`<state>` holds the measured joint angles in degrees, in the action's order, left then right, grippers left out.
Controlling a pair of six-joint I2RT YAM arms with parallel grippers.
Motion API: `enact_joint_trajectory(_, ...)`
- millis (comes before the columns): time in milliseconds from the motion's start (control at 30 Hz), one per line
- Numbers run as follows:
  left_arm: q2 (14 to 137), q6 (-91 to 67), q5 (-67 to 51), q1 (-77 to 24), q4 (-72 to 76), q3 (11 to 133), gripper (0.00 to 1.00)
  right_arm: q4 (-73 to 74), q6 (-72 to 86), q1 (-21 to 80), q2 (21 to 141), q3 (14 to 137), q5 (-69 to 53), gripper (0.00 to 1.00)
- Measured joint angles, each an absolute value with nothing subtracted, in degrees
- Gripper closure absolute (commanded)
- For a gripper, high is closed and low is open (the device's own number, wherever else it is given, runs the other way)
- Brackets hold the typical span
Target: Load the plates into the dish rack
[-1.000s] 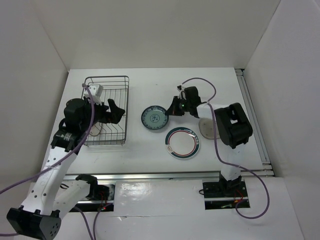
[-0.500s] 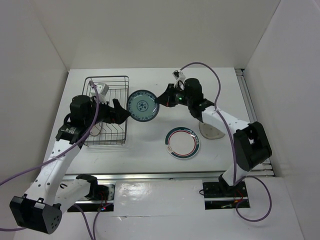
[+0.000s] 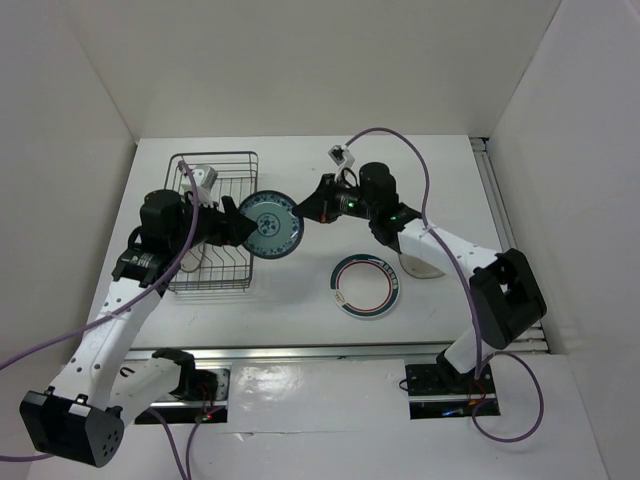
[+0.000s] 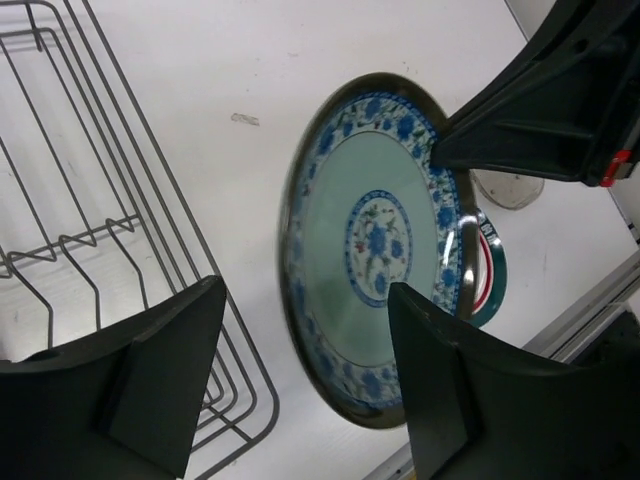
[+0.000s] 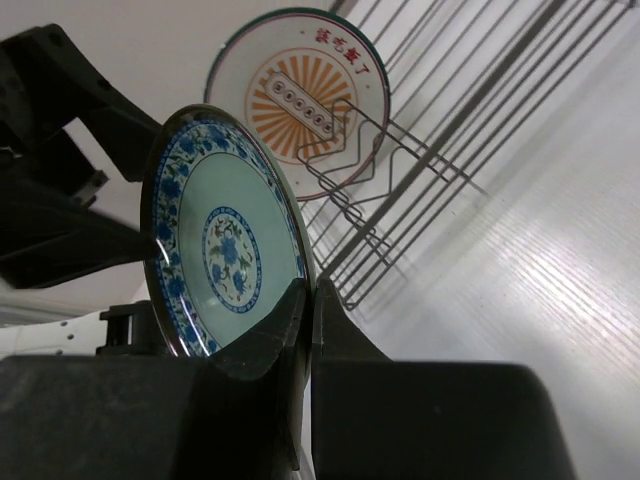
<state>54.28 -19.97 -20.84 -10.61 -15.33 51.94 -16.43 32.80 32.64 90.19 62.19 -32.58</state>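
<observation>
My right gripper point(image 3: 306, 211) is shut on the rim of the small teal-patterned plate point(image 3: 270, 225) and holds it tilted in the air, just right of the dish rack point(image 3: 212, 160). The right wrist view shows its jaws point(image 5: 311, 300) pinching that plate point(image 5: 225, 235). My left gripper point(image 3: 233, 222) is open; in its wrist view its jaws point(image 4: 305, 290) stand wide on either side of the teal plate's point(image 4: 375, 250) near edge, without touching it. The sunburst plate point(image 5: 300, 100) stands upright in the rack point(image 5: 420, 150). The green-and-red-rimmed plate point(image 3: 365, 285) and the glass plate point(image 3: 420, 262) lie flat on the table.
The rack's wire wall point(image 4: 100, 200) is close on the left of the held plate. White enclosure walls surround the table. A rail point(image 3: 505, 230) runs along the right edge. A cable point(image 3: 400, 135) loops above the right arm.
My right gripper has lifted the teal plate off the table, tipped it partway and carried it left to the rack. My left gripper now faces the plate.
</observation>
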Motion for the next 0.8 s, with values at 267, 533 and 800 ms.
enact_joint_trajectory(267, 53.9, -22.8, -21.5, -10.4, -14.3, 52.6, 1.0, -19.6, 32.4, 32.9, 89.1, 61.8, -33.8, 1.0)
enact_joint_trajectory(533, 51.4, -21.1, -13.6, -10.6, -16.5, 53.4, 1.0, -21.8, 33.3, 35.3, 89.3, 61.5, -35.2, 0.0)
enact_joint_trajectory(800, 45.9, -17.3, 17.3, -10.0, -18.4, 53.4, 1.0, -20.9, 31.8, 36.0, 89.3, 61.4, -34.9, 0.0)
